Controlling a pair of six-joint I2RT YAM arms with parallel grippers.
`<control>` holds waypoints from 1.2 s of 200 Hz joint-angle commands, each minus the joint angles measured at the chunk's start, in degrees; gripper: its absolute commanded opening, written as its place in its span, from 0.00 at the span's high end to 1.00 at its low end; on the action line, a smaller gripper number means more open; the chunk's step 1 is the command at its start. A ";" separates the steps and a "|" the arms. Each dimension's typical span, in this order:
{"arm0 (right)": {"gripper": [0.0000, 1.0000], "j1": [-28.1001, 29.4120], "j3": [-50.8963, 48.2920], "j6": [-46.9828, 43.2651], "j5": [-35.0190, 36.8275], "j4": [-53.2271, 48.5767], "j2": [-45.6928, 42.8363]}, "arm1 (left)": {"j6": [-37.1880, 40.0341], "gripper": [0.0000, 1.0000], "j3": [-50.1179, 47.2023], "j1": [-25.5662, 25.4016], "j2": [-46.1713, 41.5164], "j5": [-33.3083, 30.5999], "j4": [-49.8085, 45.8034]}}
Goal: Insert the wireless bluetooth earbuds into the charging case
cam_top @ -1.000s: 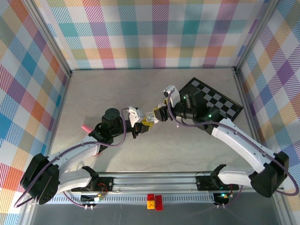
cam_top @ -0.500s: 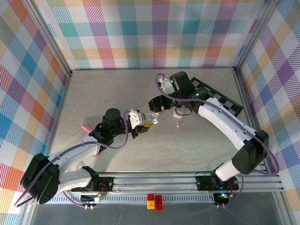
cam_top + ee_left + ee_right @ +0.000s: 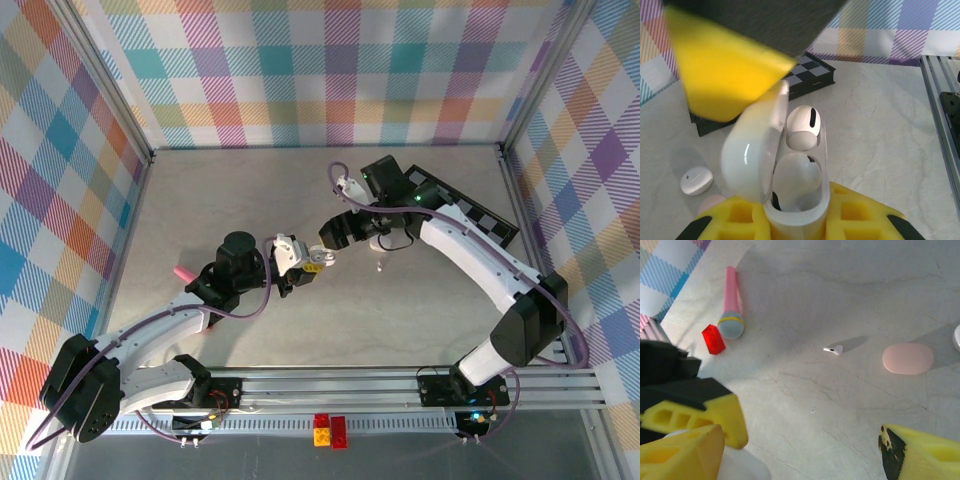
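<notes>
**White case now full, right gripper coming down toward it**

White and glossy, the charging case (image 3: 796, 205) sits at the bottom centre of the left wrist view. My left gripper (image 3: 795, 222) is clamped tight on its base, one yellow pad on each side. The lid (image 3: 752, 150) stands hinged open to the left, and two earbuds (image 3: 802, 125) are seated in their wells, one above the other.

A second ago my right gripper (image 3: 333, 238) was pressed right up to this case. It is still close beside the case, near the centre of the overhead frame. In its own wrist view my right gripper (image 3: 800, 455) has its jaws spread wide, and I see nothing between them. I take that as a finished insertion, so this case looks ready to have its lid shut.

More work remains, I judge. A loose earbud (image 3: 834, 349) lies on the marble-patterned table (image 3: 805, 405), just left of a closed pink case (image 3: 908, 359). A toy microphone (image 3: 731, 300) and a red brick (image 3: 713, 339) lie at the upper left. A closed white case (image 3: 696, 180) rests near the chessboard (image 3: 810, 75).

I can read no brand or lettering. The white case on the table carries a small dark mark, too tiny to make out.
</notes>
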 commanded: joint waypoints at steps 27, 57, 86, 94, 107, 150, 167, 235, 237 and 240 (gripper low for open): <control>0.18 0.21 -2.79 -4.82 -3.18 -0.44 -5.90 | -2.48 1.00 1.32 0.46 -1.24 -0.46 3.11; 0.17 -0.37 -6.79 -6.49 -2.80 5.57 -10.20 | -2.50 1.00 2.60 0.46 -2.15 3.25 -0.31; 0.15 -0.52 -13.80 -18.31 -8.53 12.43 -17.18 | -3.27 1.00 4.42 0.47 -2.76 10.31 -4.28; 0.14 -0.52 -16.88 -22.60 -10.40 14.57 -19.48 | -3.28 1.00 5.75 0.44 -2.48 12.43 -6.87; 0.14 -0.61 -20.17 -27.97 -12.68 15.87 -22.42 | -3.41 1.00 6.94 0.36 -2.44 14.09 -9.15; 0.22 -0.53 -20.93 -34.01 -20.09 13.36 -22.74 | -3.10 1.00 7.30 0.29 -3.93 15.22 -10.00; 0.29 -0.38 -20.16 -33.92 -18.99 13.38 -21.15 | -3.28 1.00 7.87 0.28 -3.57 15.91 -10.00; 0.47 1.19 -20.70 -31.82 -20.85 19.33 -18.40 | -4.50 1.00 8.89 0.32 -1.87 17.01 -9.25; 0.48 1.16 -20.74 -31.72 -20.86 19.47 -18.38 | -4.64 1.00 8.89 0.29 -1.83 17.05 -9.19; 0.49 1.15 -20.80 -31.56 -20.94 19.64 -18.34 | -4.60 1.00 8.87 0.30 -1.77 17.03 -9.18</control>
